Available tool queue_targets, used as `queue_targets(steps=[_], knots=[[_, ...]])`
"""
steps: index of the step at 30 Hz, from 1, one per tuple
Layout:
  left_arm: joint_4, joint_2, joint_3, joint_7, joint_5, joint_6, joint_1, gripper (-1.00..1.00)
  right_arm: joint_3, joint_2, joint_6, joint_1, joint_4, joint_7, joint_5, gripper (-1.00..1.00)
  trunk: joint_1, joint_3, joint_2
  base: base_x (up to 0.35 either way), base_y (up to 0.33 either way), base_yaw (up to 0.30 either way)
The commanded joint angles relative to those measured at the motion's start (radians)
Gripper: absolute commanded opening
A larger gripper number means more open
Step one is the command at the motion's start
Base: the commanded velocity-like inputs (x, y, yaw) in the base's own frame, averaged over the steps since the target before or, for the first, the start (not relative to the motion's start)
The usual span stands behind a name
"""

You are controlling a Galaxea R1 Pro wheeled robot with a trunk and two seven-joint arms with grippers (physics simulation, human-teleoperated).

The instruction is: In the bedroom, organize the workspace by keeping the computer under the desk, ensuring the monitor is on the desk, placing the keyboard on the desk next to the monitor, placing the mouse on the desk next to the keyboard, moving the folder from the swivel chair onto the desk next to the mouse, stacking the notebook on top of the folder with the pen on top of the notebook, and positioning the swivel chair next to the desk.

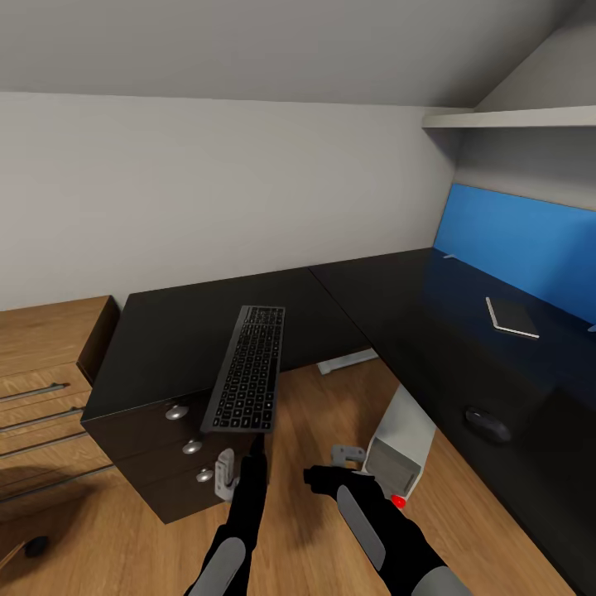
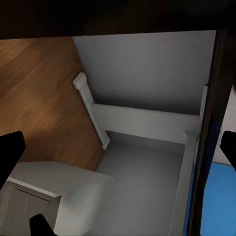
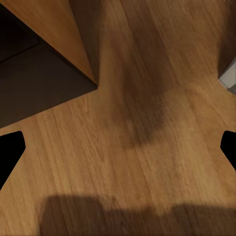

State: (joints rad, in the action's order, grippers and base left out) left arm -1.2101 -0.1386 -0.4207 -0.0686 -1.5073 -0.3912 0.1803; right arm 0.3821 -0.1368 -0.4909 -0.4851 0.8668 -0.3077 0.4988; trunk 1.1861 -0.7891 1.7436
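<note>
Both arms sit at the bottom of the head view. Left gripper (image 1: 248, 451) is open and empty, just below the near short edge of the keyboard (image 1: 247, 368), which lies on the desk top, its near end jutting out past the front edge. Right gripper (image 1: 329, 473) hangs empty over the wood floor, its fingertips (image 3: 11, 150) spread wide in its wrist cam.

Risk as I see it: holding a long slim board by one end is sketchy, so it could pivot or slip out, or clip the desk edge on the way up.

Mouse (image 1: 487, 425) and notebook (image 1: 511, 317) already lie on the right wing of the desk, well apart, and the computer (image 1: 399, 447) stands on the floor just under that edge.

Containers: the drawer unit (image 1: 186, 455) under the desk has its three drawers shut, contents unknown
</note>
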Motion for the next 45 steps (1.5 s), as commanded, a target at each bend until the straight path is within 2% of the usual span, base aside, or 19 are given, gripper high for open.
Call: queue_targets(steps=[1,4,12,15,20,26,31,44,45], knots=[[-0.002,0.000,-0.003,-0.005,-0.002,-0.006,0.000,1.00,0.003,0.001,-0.002,-0.001,0.001,-0.010,0.010,1.00,0.000,-0.001,0.000,0.000,0.000,0.000],[-0.007,0.001,-0.005,-0.003,-0.001,-0.005,-0.002,1.00,0.003,0.000,-0.002,-0.001,0.001,-0.010,0.010,1.00,0.000,-0.001,0.000,0.000,0.000,0.000],[-0.013,0.001,-0.052,-0.003,0.001,-0.005,-0.005,1.00,0.003,0.001,-0.003,-0.001,0.001,-0.009,0.010,1.00,0.000,-0.001,0.000,0.000,0.000,0.000],[-0.012,0.001,-0.056,-0.005,0.001,-0.005,-0.005,1.00,0.003,0.001,-0.003,-0.001,0.005,-0.009,0.010,1.00,0.011,-0.010,0.021,0.000,0.000,0.000],[0.011,0.023,-0.036,0.011,-0.005,-0.004,-0.009,1.00,-0.001,0.001,-0.002,-0.003,0.028,-0.008,0.011,1.00,0.015,-0.013,0.028,-0.009,0.000,0.000],[0.045,0.055,-0.036,0.011,-0.005,-0.004,-0.009,1.00,-0.001,0.001,-0.002,-0.003,0.041,-0.008,0.011,1.00,0.015,-0.013,0.028,-0.019,0.000,0.000],[0.069,0.055,-0.036,0.011,-0.005,-0.004,-0.009,1.00,-0.001,0.001,-0.002,-0.003,0.041,-0.008,0.011,1.00,0.015,-0.013,0.028,-0.019,0.000,0.000],[0.064,0.056,-0.036,0.005,-0.004,-0.004,-0.014,1.00,-0.001,0.000,-0.002,-0.003,0.041,-0.008,0.011,1.00,0.015,-0.013,0.028,-0.021,0.000,0.000],[0.065,0.062,-0.036,0.004,-0.004,-0.004,-0.019,1.00,-0.001,0.000,-0.002,-0.006,0.040,-0.008,0.011,1.00,0.015,-0.013,0.028,-0.070,0.000,0.000]])
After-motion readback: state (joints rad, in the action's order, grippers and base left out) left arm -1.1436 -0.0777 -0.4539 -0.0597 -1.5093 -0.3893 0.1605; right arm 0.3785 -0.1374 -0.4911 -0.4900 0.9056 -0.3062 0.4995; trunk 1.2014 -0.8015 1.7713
